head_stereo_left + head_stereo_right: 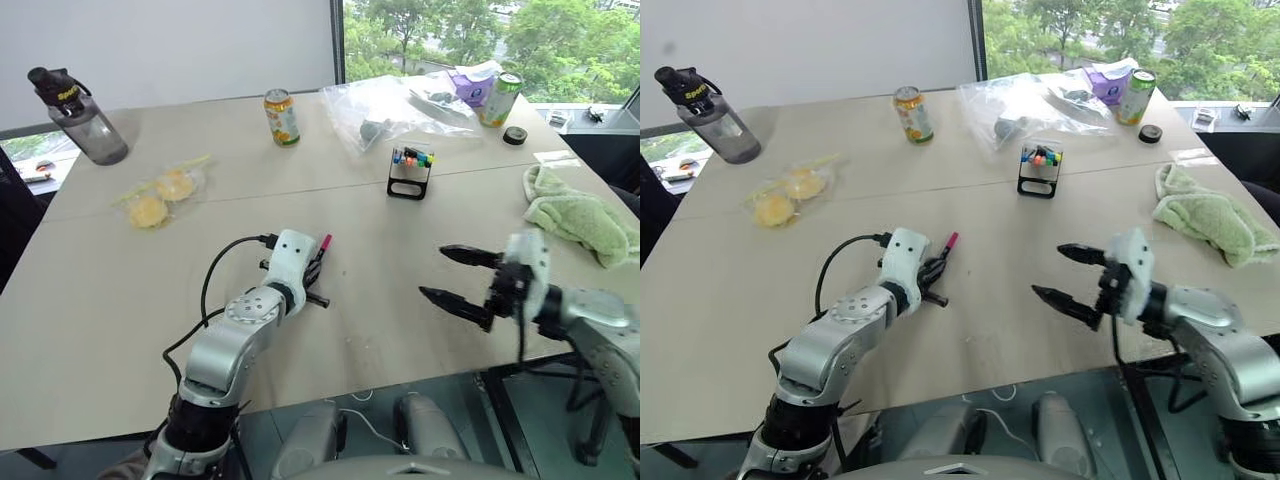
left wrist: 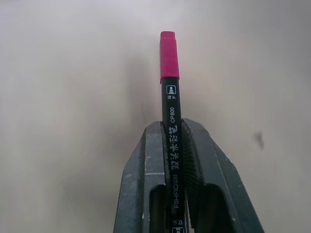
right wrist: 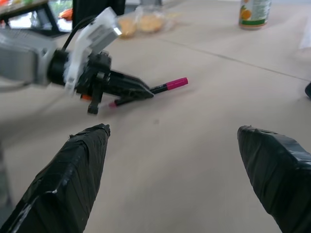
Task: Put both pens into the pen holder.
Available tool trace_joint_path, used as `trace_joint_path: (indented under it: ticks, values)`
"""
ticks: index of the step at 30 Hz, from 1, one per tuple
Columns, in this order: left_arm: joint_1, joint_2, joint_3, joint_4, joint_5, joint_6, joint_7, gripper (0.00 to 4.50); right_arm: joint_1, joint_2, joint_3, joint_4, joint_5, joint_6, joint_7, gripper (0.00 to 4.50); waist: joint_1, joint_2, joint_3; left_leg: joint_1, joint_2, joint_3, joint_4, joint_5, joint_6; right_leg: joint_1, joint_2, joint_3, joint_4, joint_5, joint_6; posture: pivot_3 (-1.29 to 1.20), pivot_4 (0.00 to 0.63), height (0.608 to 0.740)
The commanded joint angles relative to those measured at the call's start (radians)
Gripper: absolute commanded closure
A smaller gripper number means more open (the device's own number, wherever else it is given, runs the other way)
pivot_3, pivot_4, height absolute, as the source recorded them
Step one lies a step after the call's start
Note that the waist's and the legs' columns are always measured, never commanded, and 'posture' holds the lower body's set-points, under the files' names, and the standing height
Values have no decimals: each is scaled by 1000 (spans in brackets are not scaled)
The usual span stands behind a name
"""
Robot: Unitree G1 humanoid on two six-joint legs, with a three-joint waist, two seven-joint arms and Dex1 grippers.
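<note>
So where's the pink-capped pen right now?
The pink-capped pen is clamped in the left gripper, low over the table's near-left part, well short of the pen holder.

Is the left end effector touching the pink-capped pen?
Touching. In the left wrist view the left end effector has both fingers pressed against the barrel of the pink-capped pen, no gap on either side.

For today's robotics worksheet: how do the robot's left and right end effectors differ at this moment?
The left end effector is shut on the pink-capped pen; the right end effector is wide open and holds nothing. The left sits low at the table; the right hangs above it. Both have two black fingers.
</note>
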Motion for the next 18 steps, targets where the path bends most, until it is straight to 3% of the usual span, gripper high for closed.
trace_joint_path:
  ticks: [1,7,14,18]
  values:
    - [-7,-78,71,-95,-200,-128,-165,4486,-106,137,9,-48,155,137,-162,0,6,0,0,-2,0,0,1,0,0,-1,0,0,-1,0,0,0,150,739]
    - [37,-39,32,-156,-302,-165,-321,4486,-218,275,-26,-22,360,303,-350,0,12,0,0,-16,-1,-2,0,0,1,-15,0,-2,-3,2,-3,0,150,739]
    - [33,-23,29,-160,-360,-194,-370,4486,-295,272,-48,21,426,363,-399,0,10,1,0,-17,-1,-1,-1,-1,1,-17,0,-2,-2,2,-3,0,150,739]
    - [28,-13,22,-153,-358,-195,-366,4500,-308,260,-48,14,450,378,-399,1376,9,1,0,-17,0,-1,-1,-1,1,-17,0,-1,-2,2,-3,0,150,739]
